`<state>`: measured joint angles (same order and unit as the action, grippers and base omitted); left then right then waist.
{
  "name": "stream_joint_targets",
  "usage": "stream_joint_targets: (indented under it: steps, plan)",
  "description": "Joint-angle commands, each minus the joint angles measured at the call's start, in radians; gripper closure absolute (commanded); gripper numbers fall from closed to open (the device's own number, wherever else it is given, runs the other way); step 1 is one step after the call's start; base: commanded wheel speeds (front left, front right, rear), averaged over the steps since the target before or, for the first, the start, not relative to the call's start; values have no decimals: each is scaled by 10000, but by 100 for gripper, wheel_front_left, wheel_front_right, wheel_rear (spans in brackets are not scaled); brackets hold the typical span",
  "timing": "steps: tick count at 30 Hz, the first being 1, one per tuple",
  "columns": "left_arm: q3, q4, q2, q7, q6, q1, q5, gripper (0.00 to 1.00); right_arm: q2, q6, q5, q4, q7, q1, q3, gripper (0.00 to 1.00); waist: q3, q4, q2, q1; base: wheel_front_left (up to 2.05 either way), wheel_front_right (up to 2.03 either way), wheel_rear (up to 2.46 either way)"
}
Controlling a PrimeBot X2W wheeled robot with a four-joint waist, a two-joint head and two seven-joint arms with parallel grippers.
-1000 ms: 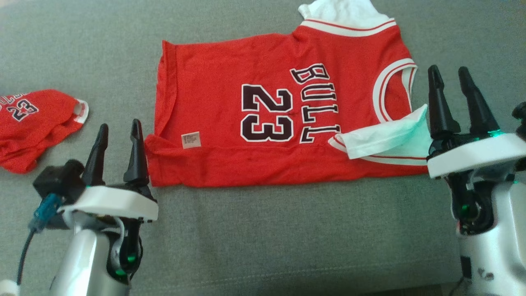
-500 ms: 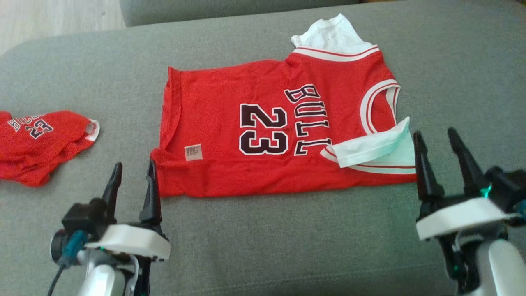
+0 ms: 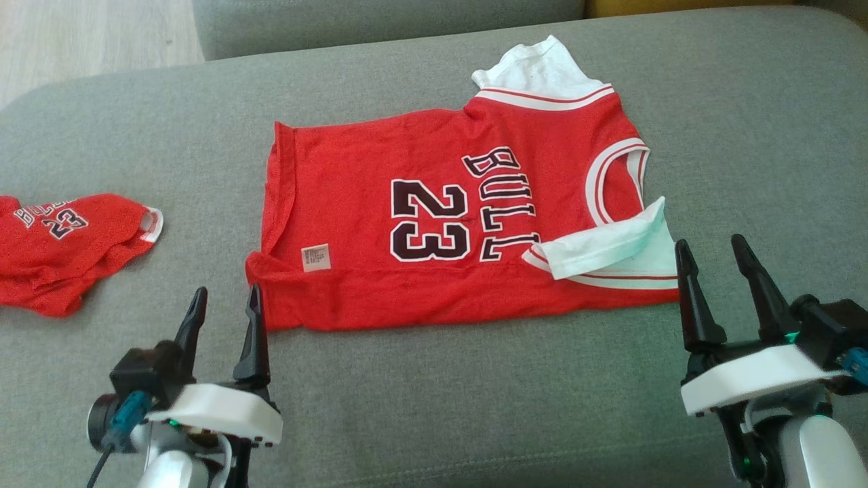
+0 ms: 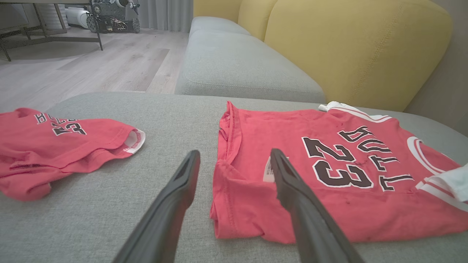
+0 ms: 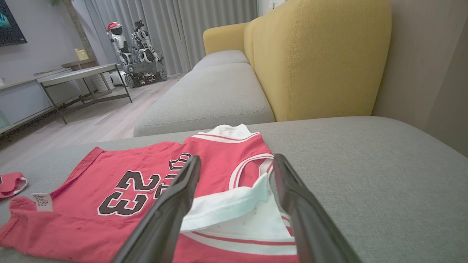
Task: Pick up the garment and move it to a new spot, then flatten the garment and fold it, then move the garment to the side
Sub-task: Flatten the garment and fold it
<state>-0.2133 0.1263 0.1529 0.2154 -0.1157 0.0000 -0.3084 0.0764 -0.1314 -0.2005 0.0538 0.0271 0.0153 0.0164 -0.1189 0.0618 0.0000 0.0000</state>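
Observation:
The garment point(image 3: 352, 190) is a red jersey with "BULL 23" print and white sleeves. It lies spread flat on the grey sofa cushion point(image 3: 475, 407), its near white sleeve point(image 3: 610, 247) folded over the red. My left gripper point(image 3: 227, 291) stands open just short of the jersey's near left corner, which sits between the fingers in the left wrist view point(image 4: 234, 152). My right gripper point(image 3: 708, 242) is open beside the near right corner, and in the right wrist view point(image 5: 237, 157) it points at the folded sleeve point(image 5: 226, 208). Neither gripper holds anything.
A second, crumpled red jersey point(image 3: 61, 237) lies at the cushion's left end. Yellow backrests point(image 4: 347, 47) rise beyond the cushion, with another grey seat point(image 4: 234, 69) and wooden floor point(image 3: 88, 34) further off. A table point(image 5: 84, 73) and a parked robot point(image 5: 135, 47) stand across the room.
The head camera has tilted, so the whole picture has shifted. Both grippers have drawn back toward me relative to the jersey and stayed open. The jersey itself lies as before.

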Motion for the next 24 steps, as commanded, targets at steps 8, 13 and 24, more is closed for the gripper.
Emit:
stream_joint_targets:
  steps: [8,13,24]
  plan:
    - [187,-280,235,-115,78,-432,-108,0,-25,7,44,460,77,-127,113,0,-162,-43,0,0,0,0,0]
    - [15,373,271,-816,521,-1061,-479,0,-39,7,31,425,134,-285,165,0,-469,-36,0,0,0,0,0]
    - [111,2450,159,-1609,922,-1833,-1288,0,-66,7,-44,-60,103,-549,45,0,-1068,218,0,0,0,0,0]
